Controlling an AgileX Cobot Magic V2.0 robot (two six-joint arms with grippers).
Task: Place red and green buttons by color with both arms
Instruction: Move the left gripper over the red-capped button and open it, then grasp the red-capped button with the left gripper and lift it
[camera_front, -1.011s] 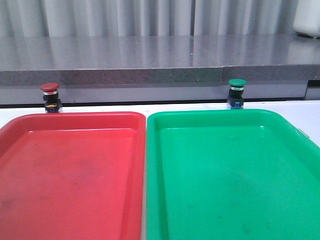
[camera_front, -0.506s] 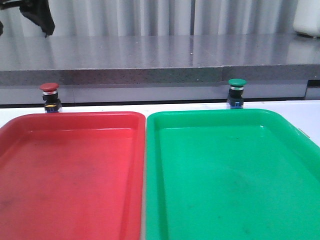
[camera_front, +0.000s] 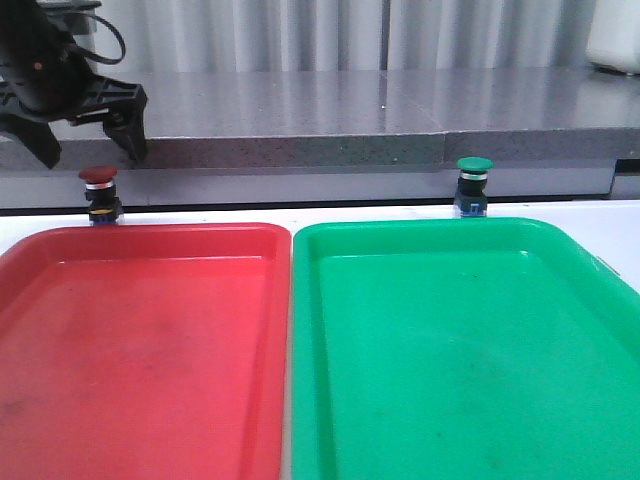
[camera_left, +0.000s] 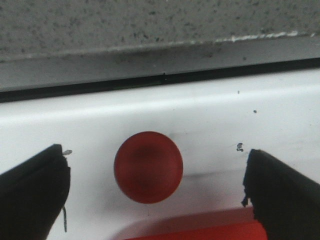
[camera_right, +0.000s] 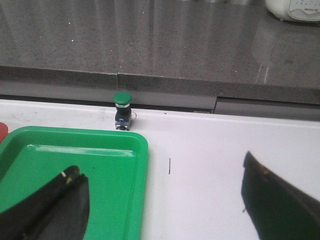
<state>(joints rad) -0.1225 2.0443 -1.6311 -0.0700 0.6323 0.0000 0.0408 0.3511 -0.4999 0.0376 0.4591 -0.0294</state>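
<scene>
The red button (camera_front: 99, 192) stands upright on the white table behind the red tray (camera_front: 140, 350). My left gripper (camera_front: 88, 150) hangs open just above it, one finger on each side. In the left wrist view the red cap (camera_left: 148, 167) sits between my open fingers (camera_left: 35, 195), untouched. The green button (camera_front: 473, 186) stands upright behind the green tray (camera_front: 460, 350). In the right wrist view the green button (camera_right: 122, 111) is far ahead of my open, empty right gripper (camera_right: 165, 200), which hovers over the green tray's edge (camera_right: 140, 165). The right gripper does not show in the front view.
A grey stone ledge (camera_front: 320, 110) runs along the back, close behind both buttons. The two trays lie side by side and fill the near table. A white object (camera_front: 615, 35) stands on the ledge at the far right.
My left arm has come down from the top left edge of the front view to just above the red button. The buttons and trays have not moved.
</scene>
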